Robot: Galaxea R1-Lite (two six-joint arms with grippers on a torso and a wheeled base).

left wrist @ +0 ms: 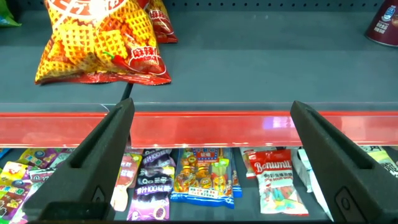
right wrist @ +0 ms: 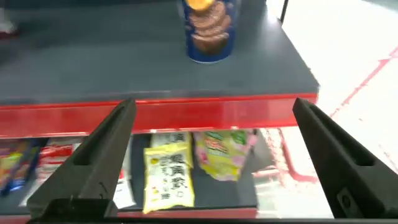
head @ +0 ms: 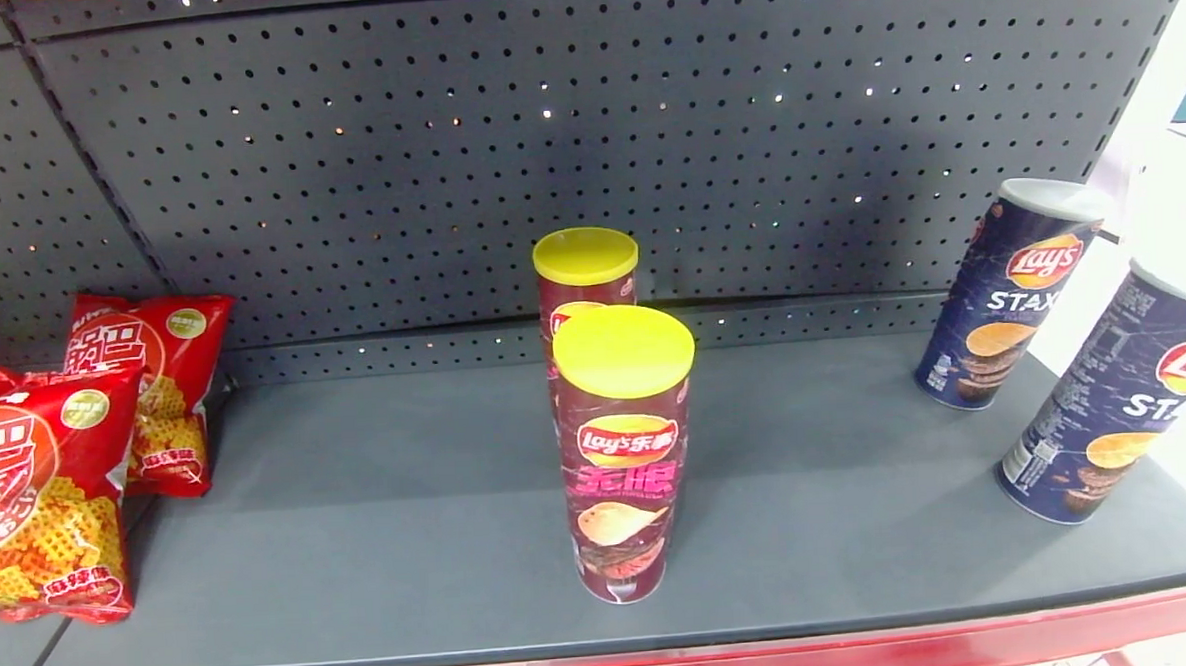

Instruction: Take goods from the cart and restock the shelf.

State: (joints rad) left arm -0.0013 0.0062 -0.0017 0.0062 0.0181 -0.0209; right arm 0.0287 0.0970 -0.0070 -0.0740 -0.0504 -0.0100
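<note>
On the shelf (head: 410,501) one yellow-lidded can (head: 623,452) stands just before another, while at its red edge (left wrist: 205,127) the left tool (left wrist: 211,109) and right tool (right wrist: 214,104) both gape, released.

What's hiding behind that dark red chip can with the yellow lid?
A second yellow-lidded can stands right behind the front can; only its lid and top show. Its lower part is covered.

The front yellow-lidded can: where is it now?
The front can stands upright, central on the shelf in the head view, before a second yellow-lidded can, red snack bags to its left, blue cans to its right.
</note>
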